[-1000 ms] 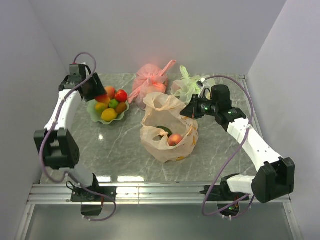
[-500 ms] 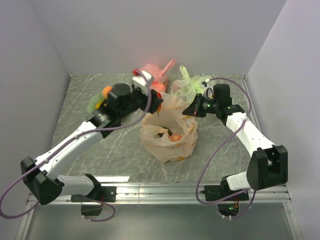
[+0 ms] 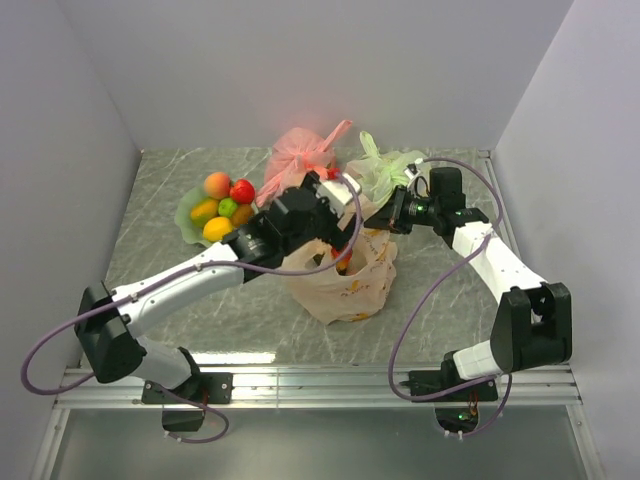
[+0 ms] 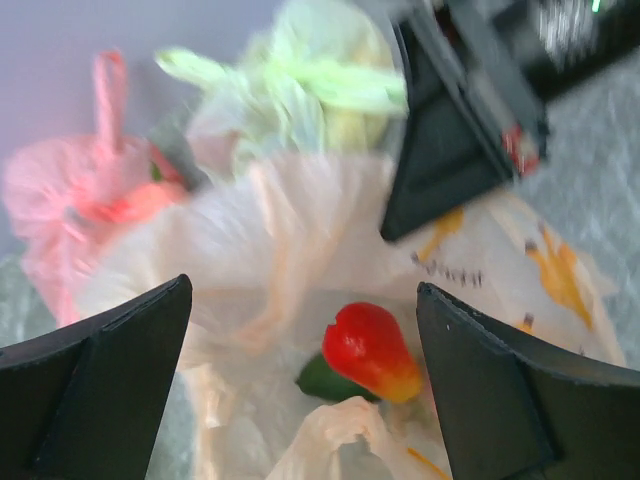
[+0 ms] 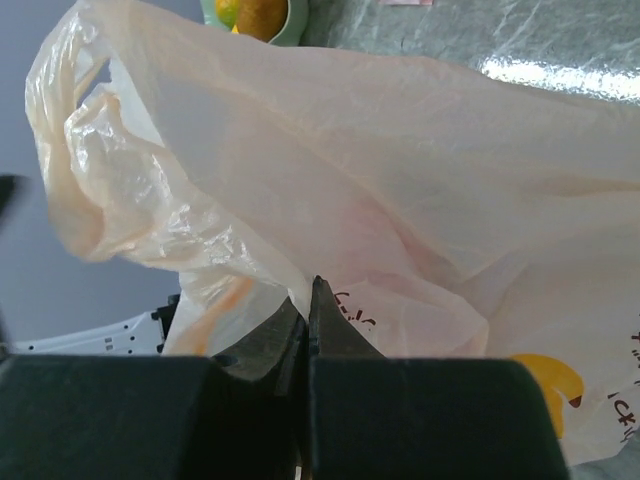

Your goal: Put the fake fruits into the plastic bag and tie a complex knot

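Note:
The pale orange plastic bag (image 3: 350,290) stands open in the middle of the table, and no knot shows on it. My left gripper (image 4: 304,300) hangs open right above its mouth. Below it, inside the bag, a red and yellow fake fruit (image 4: 370,350) rests on a green one (image 4: 318,381). My right gripper (image 5: 310,285) is shut on the bag's right rim (image 5: 260,250) and holds it up; in the top view the right gripper (image 3: 385,222) is at the bag's far right edge. Several more fake fruits (image 3: 225,203) lie in the pale green dish (image 3: 187,214) at the back left.
A pink tied bag (image 3: 300,155) and a light green tied bag (image 3: 385,170) stand just behind the orange bag, close to both grippers. White walls close in the table at the back and both sides. The left arm stretches diagonally across the table's left half.
My left arm swung from the dish over to the bag's mouth carrying a red fruit, then its jaws opened and the fruit dropped into the bag. The right gripper kept its hold.

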